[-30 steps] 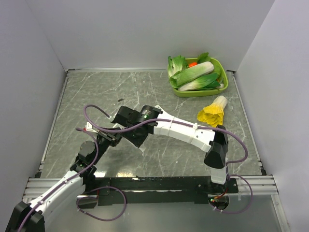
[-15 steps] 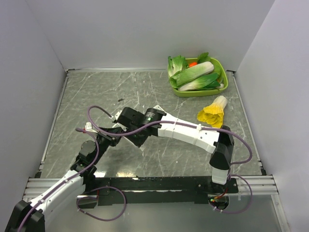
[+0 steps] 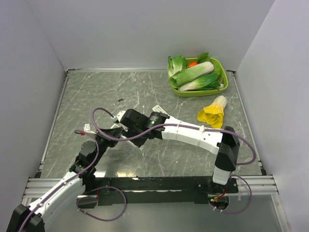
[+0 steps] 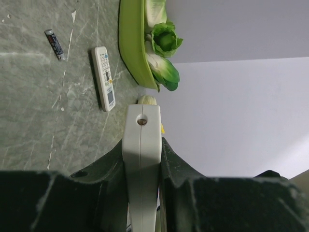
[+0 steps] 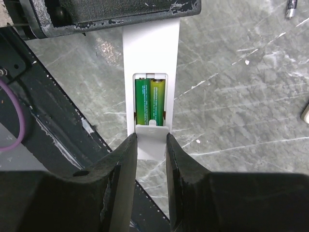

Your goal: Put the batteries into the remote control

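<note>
My left gripper [image 4: 141, 145] is shut on the slim white remote control [image 4: 141, 159], which that view shows edge-on. In the right wrist view the remote control [image 5: 151, 48] hangs from the left gripper [image 5: 111, 12], rear side facing the camera. Its compartment is uncovered, and the two green batteries [image 5: 150, 99] lie side by side inside. My right gripper [image 5: 151, 139] is shut on the small white battery cover [image 5: 152, 142], which sits at the compartment's near end and overlaps the batteries' tips. In the top view both grippers [image 3: 120, 129] meet left of centre, with the remote hidden between them.
A wider white remote with coloured buttons [image 4: 104, 77] lies on the marble table beside a loose dark battery [image 4: 55, 44]. The green tray [image 3: 195, 93] of leafy vegetables stands at the back right. A yellow-tipped vegetable [image 3: 212, 112] lies in front of it.
The right arm has swung lower and its wrist has shifted slightly right and toward the front. The left arm has held still with the remote.
</note>
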You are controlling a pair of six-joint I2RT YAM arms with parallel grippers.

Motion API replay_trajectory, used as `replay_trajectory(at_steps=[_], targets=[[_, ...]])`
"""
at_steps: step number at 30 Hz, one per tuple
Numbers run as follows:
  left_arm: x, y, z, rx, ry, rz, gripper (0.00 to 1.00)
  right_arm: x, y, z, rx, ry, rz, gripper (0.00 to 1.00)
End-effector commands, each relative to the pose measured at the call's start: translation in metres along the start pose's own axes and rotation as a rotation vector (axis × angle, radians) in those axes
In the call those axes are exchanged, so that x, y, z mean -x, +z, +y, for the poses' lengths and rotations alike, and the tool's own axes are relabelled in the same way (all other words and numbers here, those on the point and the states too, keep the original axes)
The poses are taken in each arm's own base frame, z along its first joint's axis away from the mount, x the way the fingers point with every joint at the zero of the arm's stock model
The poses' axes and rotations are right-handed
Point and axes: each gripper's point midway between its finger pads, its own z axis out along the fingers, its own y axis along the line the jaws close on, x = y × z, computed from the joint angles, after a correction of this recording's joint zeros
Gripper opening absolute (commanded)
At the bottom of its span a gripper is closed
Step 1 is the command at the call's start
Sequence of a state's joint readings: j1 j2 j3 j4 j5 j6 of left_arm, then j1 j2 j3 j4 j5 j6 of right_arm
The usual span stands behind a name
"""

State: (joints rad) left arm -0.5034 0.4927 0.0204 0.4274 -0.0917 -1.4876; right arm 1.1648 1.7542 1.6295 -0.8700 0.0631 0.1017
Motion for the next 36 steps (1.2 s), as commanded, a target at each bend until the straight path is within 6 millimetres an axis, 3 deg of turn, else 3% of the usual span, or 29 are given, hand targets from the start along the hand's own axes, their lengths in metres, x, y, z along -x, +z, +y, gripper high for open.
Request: replay_trajectory(at_steps=[1, 4, 9, 17, 21, 27, 36], targets=[[-0.009, -0.013, 0.055, 0.059, -0.016, 0.025, 0.02, 0.025, -0.022, -0.008, -0.013, 0.000, -0.120, 0.00], [-0.006, -0.013, 0.066, 0.097, 0.043, 0.012, 0.02, 0.023, -0.026, -0.011, -0.025, -0.008, -0.107, 0.00], [-0.007, -0.011, 0.052, 0.039, 0.122, 0.023, 0.02, 0.017, -0.022, -0.011, -0.031, -0.014, -0.076, 0.00], [-0.017, -0.011, 0.039, -0.021, 0.157, 0.077, 0.02, 0.028, -0.026, -0.009, -0.016, -0.003, -0.114, 0.00], [-0.018, -0.011, 0.035, -0.041, 0.136, 0.083, 0.02, 0.036, -0.028, -0.002, 0.019, 0.003, -0.134, 0.00], [-0.018, -0.014, 0.031, -0.064, 0.068, 0.080, 0.02, 0.031, -0.019, 0.002, 0.038, 0.012, -0.086, 0.00], [-0.017, -0.017, 0.023, -0.097, 0.003, 0.078, 0.02, 0.032, -0.017, -0.005, 0.013, 0.034, -0.071, 0.00]])
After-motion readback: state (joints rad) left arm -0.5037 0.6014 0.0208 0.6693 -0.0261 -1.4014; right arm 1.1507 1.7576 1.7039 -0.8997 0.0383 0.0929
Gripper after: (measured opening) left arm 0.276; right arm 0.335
